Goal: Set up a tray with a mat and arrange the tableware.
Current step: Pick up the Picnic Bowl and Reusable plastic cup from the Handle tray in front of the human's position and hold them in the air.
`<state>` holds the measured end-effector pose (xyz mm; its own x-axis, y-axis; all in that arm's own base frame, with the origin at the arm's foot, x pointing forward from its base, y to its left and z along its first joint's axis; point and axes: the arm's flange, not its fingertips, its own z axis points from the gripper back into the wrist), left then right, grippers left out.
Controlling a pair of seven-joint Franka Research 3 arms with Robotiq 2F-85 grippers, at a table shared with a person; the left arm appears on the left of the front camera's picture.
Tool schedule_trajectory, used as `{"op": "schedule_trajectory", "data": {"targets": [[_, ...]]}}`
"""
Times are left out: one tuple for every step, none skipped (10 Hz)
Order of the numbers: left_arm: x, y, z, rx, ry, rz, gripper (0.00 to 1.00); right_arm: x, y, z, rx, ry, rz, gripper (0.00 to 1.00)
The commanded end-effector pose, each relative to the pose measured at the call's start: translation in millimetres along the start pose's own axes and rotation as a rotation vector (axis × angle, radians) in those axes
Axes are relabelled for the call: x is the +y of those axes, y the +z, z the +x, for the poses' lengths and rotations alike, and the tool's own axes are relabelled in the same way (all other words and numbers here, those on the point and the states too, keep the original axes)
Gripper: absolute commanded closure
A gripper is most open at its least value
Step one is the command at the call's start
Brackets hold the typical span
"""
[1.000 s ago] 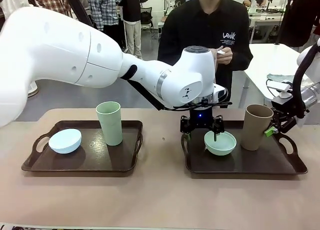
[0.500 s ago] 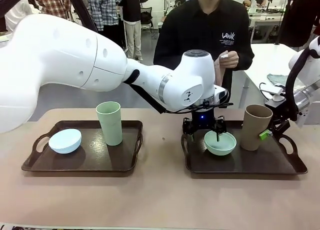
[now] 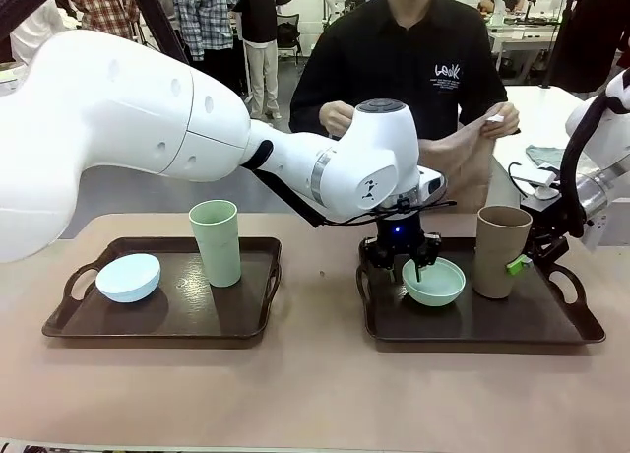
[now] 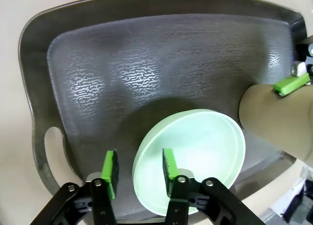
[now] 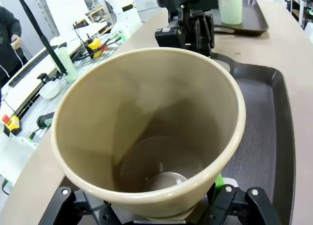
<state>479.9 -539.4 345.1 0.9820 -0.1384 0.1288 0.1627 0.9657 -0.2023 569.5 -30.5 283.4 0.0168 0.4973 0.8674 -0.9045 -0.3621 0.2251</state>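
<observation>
White chest print on black top (image 3: 433, 49), unreadable.

Beyond a beige table (image 3: 315, 404), a person (image 3: 394, 54) in a black printed top, onlookers (image 3: 202, 10) in plaid shirts farther back, a white side table (image 3: 536, 113) at far right, and a pale green bottle (image 5: 66, 63) near a yellow tool (image 5: 95, 45) on a cluttered workbench (image 5: 22, 112).
</observation>
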Motion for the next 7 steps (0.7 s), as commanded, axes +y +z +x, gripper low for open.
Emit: {"op": "schedule_trajectory", "data": {"targets": [[3, 0, 0, -0.001, -0.016, -0.023, 0.87, 1, 0, -3, 0.027, 0.025, 0.029, 1.0], [3, -1, 0, 0.002, -0.015, -0.021, 0.96, 1, 0, -3, 0.026, 0.029, 0.031, 1.0], [3, -1, 0, 0.004, -0.015, -0.019, 1.0, 2, 1, -3, 0.025, 0.032, 0.03, 0.73], [3, 0, 0, 0.006, -0.018, -0.013, 1.0, 3, 2, -2, 0.024, 0.039, 0.029, 0.73], [2, 5, -2, 0.008, -0.017, -0.008, 1.0, 7, 5, 1, 0.021, 0.051, 0.021, 1.0], [-2, 22, -6, 0.023, -0.003, -0.028, 1.0, 17, 12, 13, 0.01, 0.059, -0.009, 0.74], [-7, 57, -13, 0.015, -0.025, -0.033, 1.0, 36, 23, 37, 0.008, 0.052, -0.054, 1.0]]}}
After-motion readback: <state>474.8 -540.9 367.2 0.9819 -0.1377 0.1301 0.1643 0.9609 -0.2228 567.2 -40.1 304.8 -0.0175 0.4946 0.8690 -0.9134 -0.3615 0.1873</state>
